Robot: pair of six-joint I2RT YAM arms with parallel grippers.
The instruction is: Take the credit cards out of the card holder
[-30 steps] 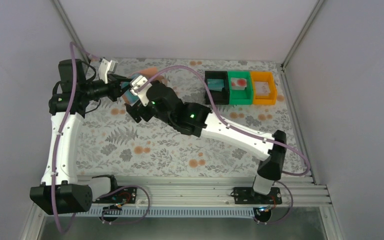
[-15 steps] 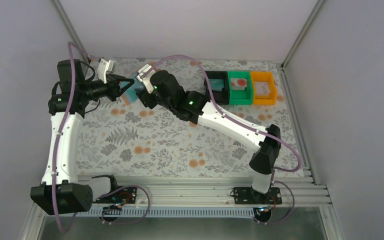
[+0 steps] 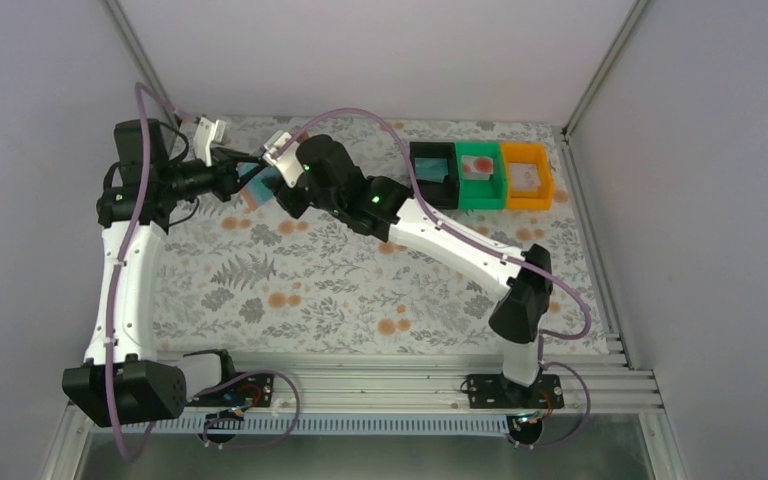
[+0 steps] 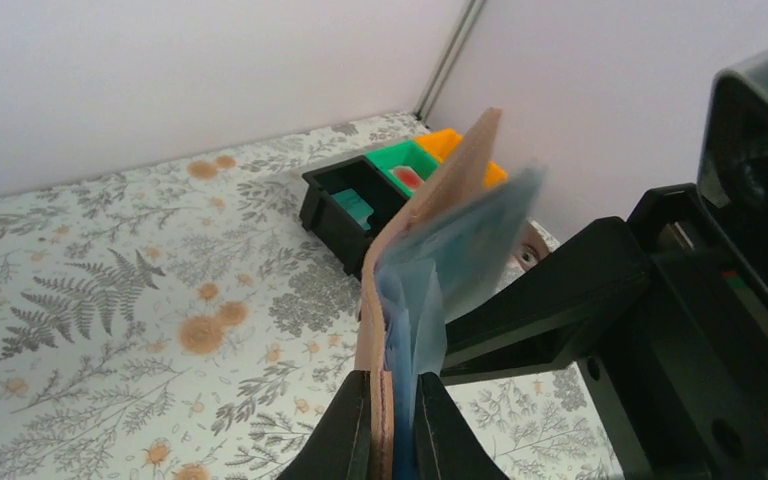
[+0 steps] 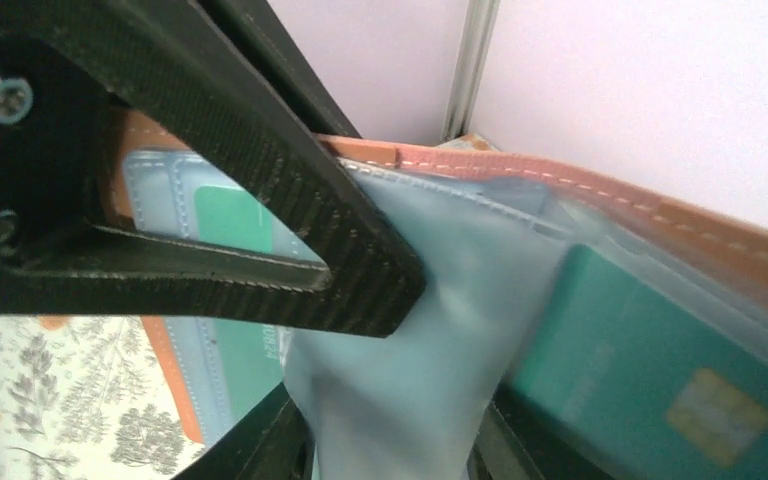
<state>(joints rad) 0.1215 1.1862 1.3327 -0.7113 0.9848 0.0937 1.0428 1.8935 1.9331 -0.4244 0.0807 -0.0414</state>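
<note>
The top camera is looking down from above, behind the arm bases, onto the floral-patterned desk (image 3: 340, 290). The left wrist camera is facing along the salmon-tan soft card holder (image 4: 450, 180), very near, toward the black, green and orange plastic bins (image 4: 360, 200). The right wrist camera is almost touching this holder; all views are sharing it.

The card holder (image 4: 448, 182) is salmon-tan outside, light blue inside, its card (image 5: 645, 365) teal

The right arm (image 3: 450, 245) slants across the middle of the counter (image 3: 310, 300); bins (image 3: 480, 192) block far right. The left end effector (image 4: 392, 425) and right end effector (image 5: 385, 440) crowd the card holder (image 4: 450, 185) far left, seemingly gapless. Near left is open.
</note>
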